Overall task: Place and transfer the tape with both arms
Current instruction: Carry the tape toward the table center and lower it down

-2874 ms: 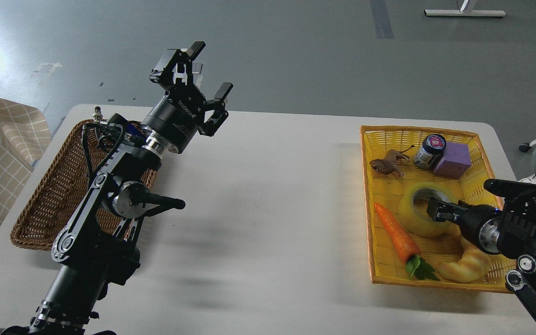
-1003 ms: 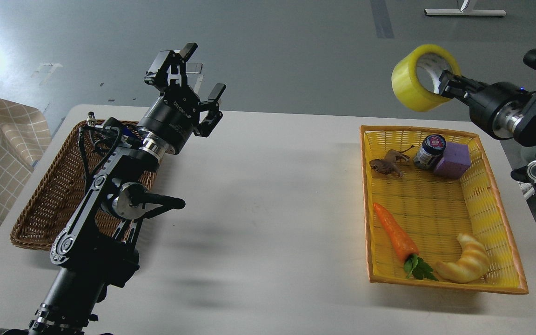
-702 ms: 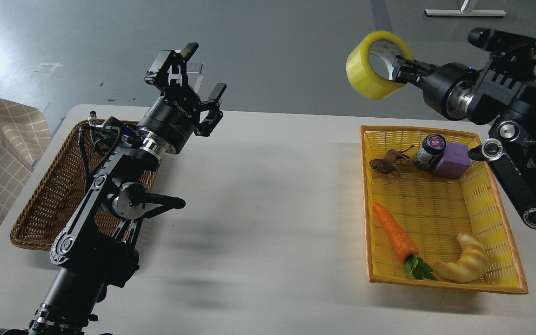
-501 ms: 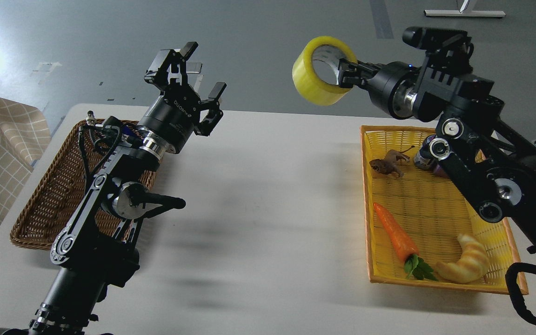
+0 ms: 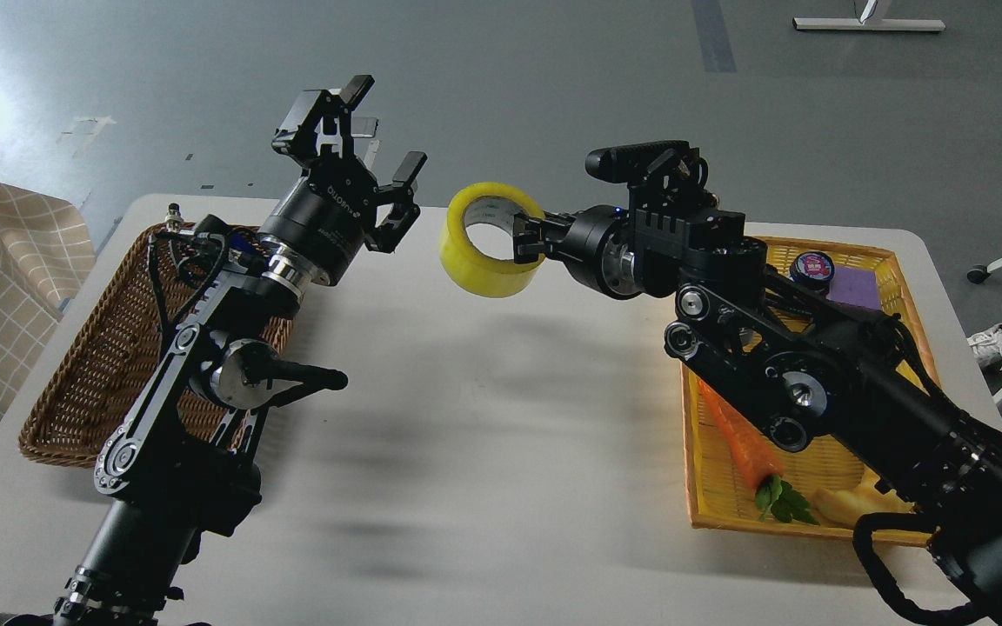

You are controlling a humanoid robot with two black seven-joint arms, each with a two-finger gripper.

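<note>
The tape (image 5: 477,259), a translucent yellow roll with a grey-white core, hangs in the air over the white table (image 5: 484,452), held by its right wall. My right gripper (image 5: 525,243) is shut on the tape, one finger inside the core. My left gripper (image 5: 375,139) is open and empty, raised above the table's far left. Its fingertips (image 5: 412,165) stand a short way left of the tape and do not touch it.
A brown wicker basket (image 5: 92,365) lies at the left, partly behind my left arm. A yellow basket (image 5: 710,513) at the right holds a carrot (image 5: 740,443), a jar (image 5: 810,268), a purple block (image 5: 858,289) and a croissant (image 5: 845,504), mostly behind my right arm.
My right gripper took the tape from the yellow basket, lifted it high, then carried it left and down to just beside my left gripper. The left arm has hardly moved.
</note>
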